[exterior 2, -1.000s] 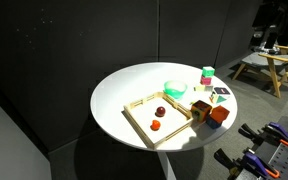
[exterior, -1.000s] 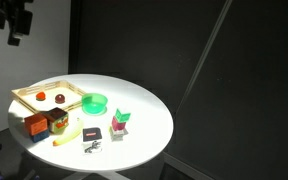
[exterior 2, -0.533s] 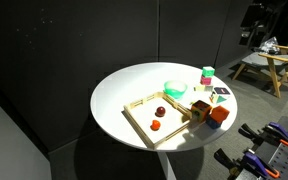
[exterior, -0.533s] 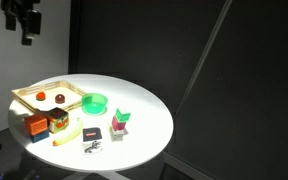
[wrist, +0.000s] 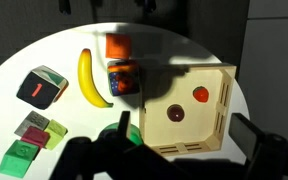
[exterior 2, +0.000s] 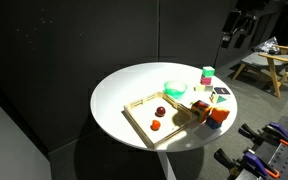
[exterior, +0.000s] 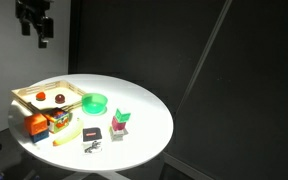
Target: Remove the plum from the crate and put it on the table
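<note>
The plum (wrist: 176,113) is dark maroon and lies inside the light wood crate (wrist: 222,120), beside a brighter red-orange fruit (wrist: 201,95). In an exterior view the plum (exterior 2: 160,111) sits in the crate (exterior 2: 134,117) on the round white table (exterior 2: 134,88). The crate (exterior: 24,104) and table (exterior: 144,115) also show in the exterior view from the opposite side. My gripper (wrist: 184,140) is open and empty. It hangs high in the air, far from the table, in both exterior views (exterior: 36,22) (exterior 2: 232,28).
A green bowl (exterior: 94,102) stands beside the crate. An orange box (wrist: 117,46), a coloured cube (wrist: 122,78), a banana (wrist: 92,78), a black-and-red box (wrist: 42,86) and green and pink blocks (wrist: 29,150) lie on the table by the crate.
My gripper has moved sideways through the air toward the space above the table. Nothing on the table has moved.
</note>
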You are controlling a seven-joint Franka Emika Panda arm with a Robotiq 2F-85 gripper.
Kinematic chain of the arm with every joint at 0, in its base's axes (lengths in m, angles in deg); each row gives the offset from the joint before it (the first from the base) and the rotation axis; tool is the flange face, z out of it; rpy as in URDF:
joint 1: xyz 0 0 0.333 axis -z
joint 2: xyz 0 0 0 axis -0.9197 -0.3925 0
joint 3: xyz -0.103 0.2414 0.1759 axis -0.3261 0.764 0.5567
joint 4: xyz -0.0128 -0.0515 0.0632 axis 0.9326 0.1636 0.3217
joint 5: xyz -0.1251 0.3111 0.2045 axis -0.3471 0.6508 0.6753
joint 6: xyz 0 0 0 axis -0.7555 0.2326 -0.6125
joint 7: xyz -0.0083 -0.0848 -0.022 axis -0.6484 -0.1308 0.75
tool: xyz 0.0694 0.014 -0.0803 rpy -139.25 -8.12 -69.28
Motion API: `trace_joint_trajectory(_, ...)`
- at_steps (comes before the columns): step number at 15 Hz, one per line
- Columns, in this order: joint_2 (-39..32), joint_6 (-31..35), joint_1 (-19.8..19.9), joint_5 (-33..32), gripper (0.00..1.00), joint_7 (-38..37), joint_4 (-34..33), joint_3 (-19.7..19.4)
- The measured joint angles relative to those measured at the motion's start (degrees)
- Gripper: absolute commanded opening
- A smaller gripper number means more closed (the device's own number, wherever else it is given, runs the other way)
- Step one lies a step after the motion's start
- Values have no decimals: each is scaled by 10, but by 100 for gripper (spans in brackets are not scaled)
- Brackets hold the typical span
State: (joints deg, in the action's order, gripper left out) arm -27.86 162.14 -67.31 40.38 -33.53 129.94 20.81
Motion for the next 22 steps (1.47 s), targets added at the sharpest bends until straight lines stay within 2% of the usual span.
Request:
trace_joint_trajectory(6, -56, 72, -11, -6, 100, 0, -11, 27)
trace_joint_trajectory(12, -140, 106, -25, -12, 100, 0, -45, 44)
trace_joint_trajectory(22, -262, 140, -34, -87, 100, -1, -103, 66)
